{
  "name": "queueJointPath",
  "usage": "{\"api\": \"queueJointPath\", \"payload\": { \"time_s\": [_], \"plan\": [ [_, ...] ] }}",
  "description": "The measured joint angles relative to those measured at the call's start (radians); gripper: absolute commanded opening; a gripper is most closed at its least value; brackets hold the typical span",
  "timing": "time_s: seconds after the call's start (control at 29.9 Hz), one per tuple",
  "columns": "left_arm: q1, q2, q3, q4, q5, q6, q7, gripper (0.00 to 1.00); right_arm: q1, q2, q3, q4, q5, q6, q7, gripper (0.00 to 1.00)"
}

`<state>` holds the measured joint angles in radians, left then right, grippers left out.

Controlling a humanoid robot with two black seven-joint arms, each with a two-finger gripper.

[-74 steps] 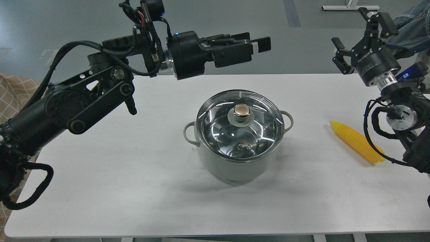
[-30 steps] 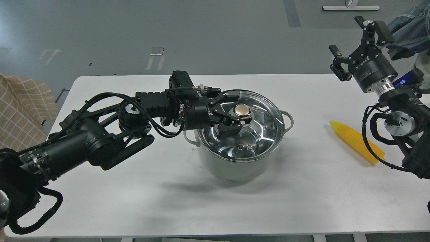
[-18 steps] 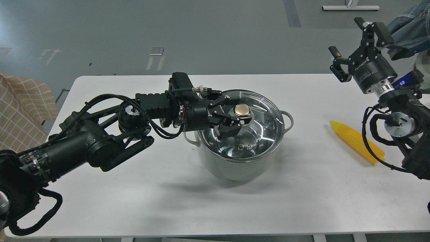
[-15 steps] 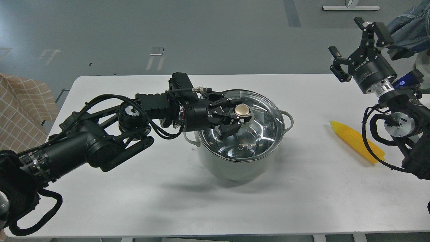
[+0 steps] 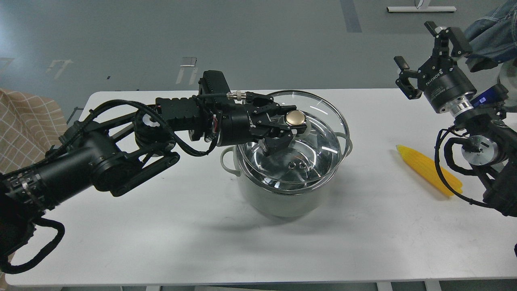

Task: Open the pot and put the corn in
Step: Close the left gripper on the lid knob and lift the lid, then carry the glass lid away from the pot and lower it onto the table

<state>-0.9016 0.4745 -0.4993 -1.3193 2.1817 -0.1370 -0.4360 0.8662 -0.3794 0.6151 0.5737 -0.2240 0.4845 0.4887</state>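
Note:
The pale grey-green pot (image 5: 278,198) stands mid-table with a loop handle on each side. My left gripper (image 5: 288,127) is shut on the gold knob (image 5: 295,117) of the glass lid (image 5: 323,121) and holds the lid lifted a little above the pot's rim, tilted. The yellow corn cob (image 5: 428,169) lies on the table to the right of the pot, its pointed end toward the pot. My right gripper (image 5: 420,50) is open and empty, raised above the table's far right corner, well above the corn.
The white table (image 5: 161,226) carries only the pot and the corn. A brown checked cloth (image 5: 28,125) hangs off the left side. A denim sleeve (image 5: 492,28) shows at the top right, behind my right arm.
My left gripper came down from above, closed on the lid's knob, and has now raised the lid off the pot's rim. The right arm and the corn have hardly moved.

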Motion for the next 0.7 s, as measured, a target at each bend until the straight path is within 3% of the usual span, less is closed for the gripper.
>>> {"api": "queueJointPath", "payload": {
  "time_s": [0.2,0.4,0.57,0.7],
  "plan": [
    [-0.014,0.251,-0.029,-0.069,-0.068,0.015,-0.023,0.00,-0.003,-0.003,0.000,0.004,0.000,0.000,0.000,0.99],
    [0.058,0.458,-0.017,-0.066,-0.173,0.117,-0.052,0.00,-0.006,0.002,0.000,0.003,-0.003,0.000,0.000,0.99],
    [0.229,0.516,-0.025,-0.022,-0.229,0.219,-0.053,0.00,-0.012,0.005,0.000,0.003,-0.006,-0.001,0.000,0.99],
    [0.337,0.508,-0.024,0.084,-0.238,0.387,-0.053,0.00,-0.013,0.004,0.000,0.002,-0.007,0.000,0.000,0.99]
  ]
}}
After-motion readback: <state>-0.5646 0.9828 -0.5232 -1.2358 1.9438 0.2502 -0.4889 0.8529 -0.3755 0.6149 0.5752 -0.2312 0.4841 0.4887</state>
